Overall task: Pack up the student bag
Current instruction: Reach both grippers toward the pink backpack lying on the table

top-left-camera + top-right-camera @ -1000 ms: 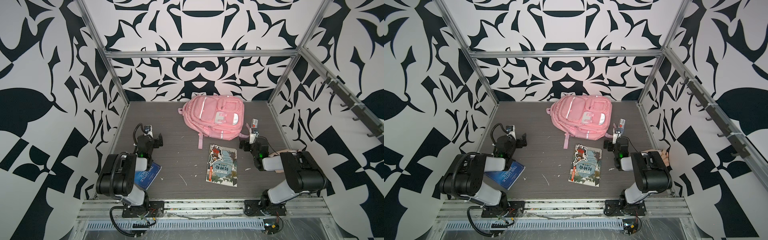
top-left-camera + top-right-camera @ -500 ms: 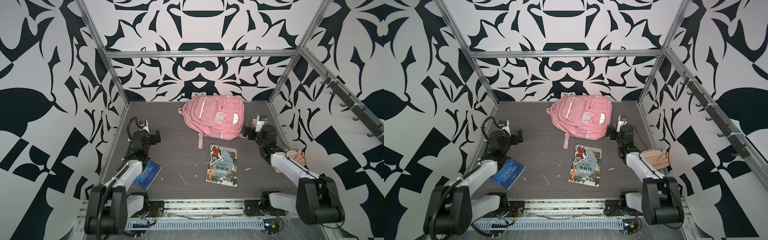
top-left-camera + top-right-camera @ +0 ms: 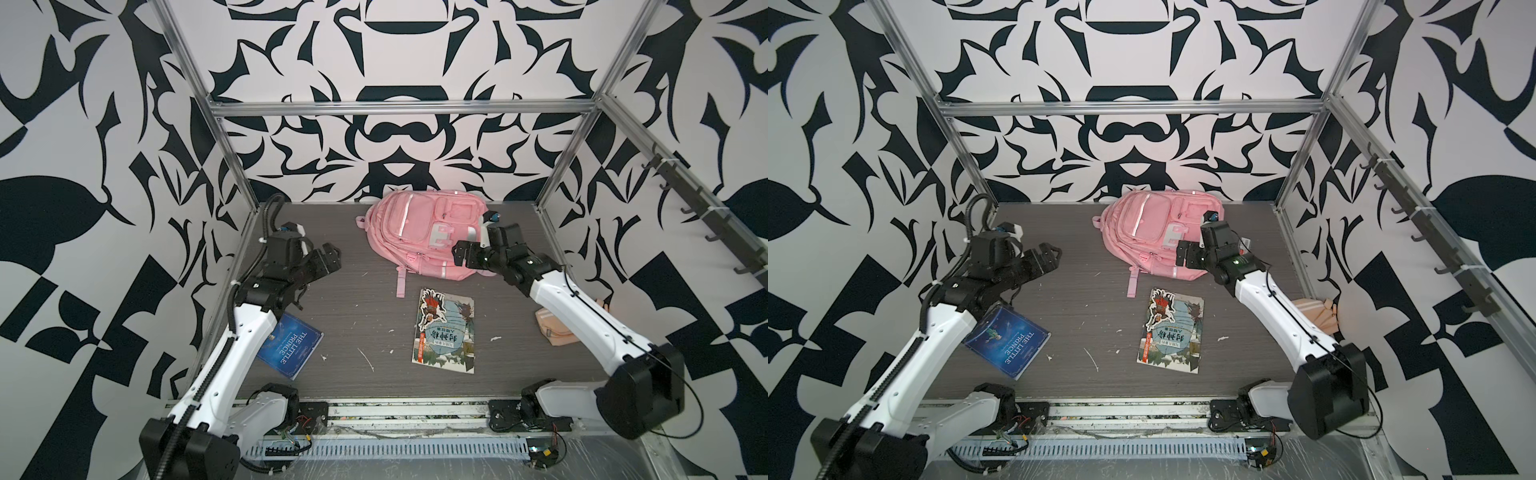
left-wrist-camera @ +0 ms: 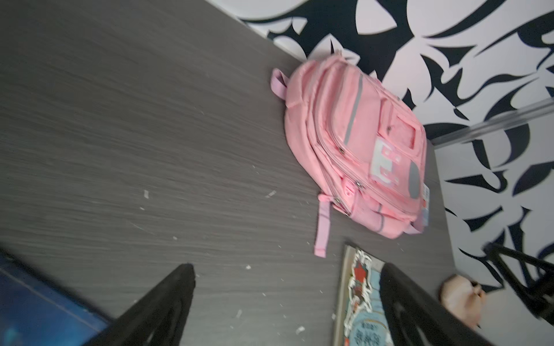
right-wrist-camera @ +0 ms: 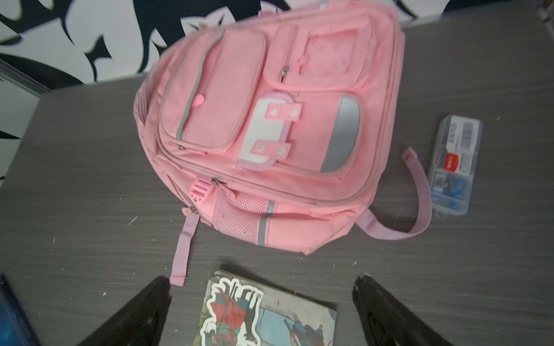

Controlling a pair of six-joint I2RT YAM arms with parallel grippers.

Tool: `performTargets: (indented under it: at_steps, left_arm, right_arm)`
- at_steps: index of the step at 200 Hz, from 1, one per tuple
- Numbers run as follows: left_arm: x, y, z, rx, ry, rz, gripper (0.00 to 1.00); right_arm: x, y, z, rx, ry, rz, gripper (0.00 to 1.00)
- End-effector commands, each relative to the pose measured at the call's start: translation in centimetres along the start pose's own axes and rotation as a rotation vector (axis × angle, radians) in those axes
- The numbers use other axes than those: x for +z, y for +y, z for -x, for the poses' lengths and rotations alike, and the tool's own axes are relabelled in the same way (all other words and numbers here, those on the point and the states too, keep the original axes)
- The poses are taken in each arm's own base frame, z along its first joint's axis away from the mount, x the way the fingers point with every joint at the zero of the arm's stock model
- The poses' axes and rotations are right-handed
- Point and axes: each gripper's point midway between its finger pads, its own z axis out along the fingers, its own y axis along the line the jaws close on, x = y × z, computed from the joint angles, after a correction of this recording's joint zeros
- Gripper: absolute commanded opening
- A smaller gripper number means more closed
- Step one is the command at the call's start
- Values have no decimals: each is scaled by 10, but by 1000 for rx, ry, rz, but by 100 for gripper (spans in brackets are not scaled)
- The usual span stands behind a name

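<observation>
**Two robot arms reach over a grey table with the packing not yet begun.** The pink bag lies flat, pockets up, against the middle of the back edge. Its zips look shut and nothing shows inside it. The right gripper hovers near the bag's right front corner, jaws spread wide and empty. The left gripper hangs over the table's left side, well apart from the bag, its jaws equally wide and holding nothing.

The load lies around the bag. A blue book lettered "THE LITTLE PRINCE" sits at the left edge toward the front, partly under the left arm. A comic book with a cut-out figure on its cover lies just in front of the bag. Its title is in Chinese characters. A clear box of small blue pieces, seen in the right wrist view, rests between the bag and the right edge. It carries a barcode and a red label too small to read. A beige pouch sits at the right edge, half hidden behind the right arm.

The step in hand appears to be the approach to open the bag. The next move likely calls for one gripper to pin the soft fabric while the other pinches a small zip tab and draws it round the main compartment. The limp cloth may bunch, and the tab is a fine target.
</observation>
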Motion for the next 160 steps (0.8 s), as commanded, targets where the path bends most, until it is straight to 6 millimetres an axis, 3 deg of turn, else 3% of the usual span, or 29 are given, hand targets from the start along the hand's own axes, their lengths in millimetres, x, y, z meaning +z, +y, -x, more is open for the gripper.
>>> performTargets:
  at_steps: [1,10,30,45,71,108,160]
  left_arm:
    - [23,-15,-27,-102,173,45,99]
    - [40,-20,-35,-125,247,87,99]
    - [66,-58,-34,-75,301,82,99]
    - [90,-74,-34,-60,345,94,99]
    - [129,-88,-37,-92,448,142,99]
    - [188,-112,-35,-84,495,61,99]
    - [271,-125,-29,-128,551,-90,99]
  right_arm:
    - [4,-3,-1,48,77,-46,100]
    - [8,-5,-3,59,120,-68,100]
    - [8,2,0,19,160,-42,99]
    - [6,3,4,-14,154,-30,99]
    - [7,0,0,-27,207,-47,99]
    - [2,-4,-12,-3,259,-47,99]
    - [-29,-20,-12,31,253,-81,99]
